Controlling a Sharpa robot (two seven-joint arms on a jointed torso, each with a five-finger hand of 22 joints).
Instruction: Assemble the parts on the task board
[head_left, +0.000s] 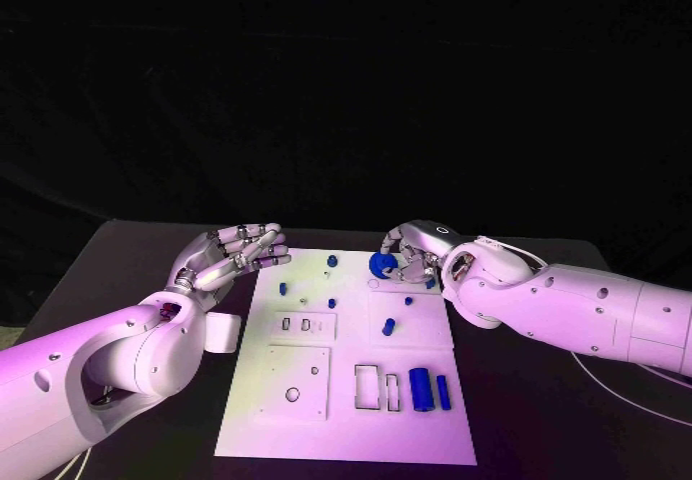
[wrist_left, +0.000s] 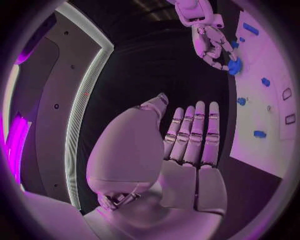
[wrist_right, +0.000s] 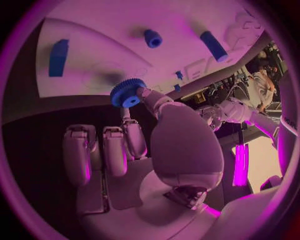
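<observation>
**Right hand pinches blue gear over far end of board**

Nearest on the task board (head_left: 346, 430): a large blue cylinder (head_left: 420, 388) lying flat at the near right, with a thin blue bar (head_left: 443, 393) just beside it on its right. Two rectangular cut-outs sit just left of them, and a square plate with a round hole further left.

Mid board: a small blue peg (head_left: 389, 326) lying tilted, right of centre. Two small slots in a raised plate to its left.

Far board: several small blue pieces, one (head_left: 283, 288) near the left edge, one (head_left: 332, 261) near the far edge.

Left hand (head_left: 231, 258) sits off the board's far left corner, above the black table (head_left: 130, 260), palm open, holding nothing. Left wrist view shows its fingers (wrist_left: 195, 131) straight and side by side, thumb apart.

Right hand (head_left: 418, 255) is at the far right part of the board, holding a blue gear (head_left: 382, 265). Right wrist view: gear (wrist_right: 128, 93) pinched between thumb and a fingertip, toothed rim visible, hole in the centre; other fingers (wrist_right: 94, 150) loosely curled, touching nothing. The gear is clear of the board.
</observation>
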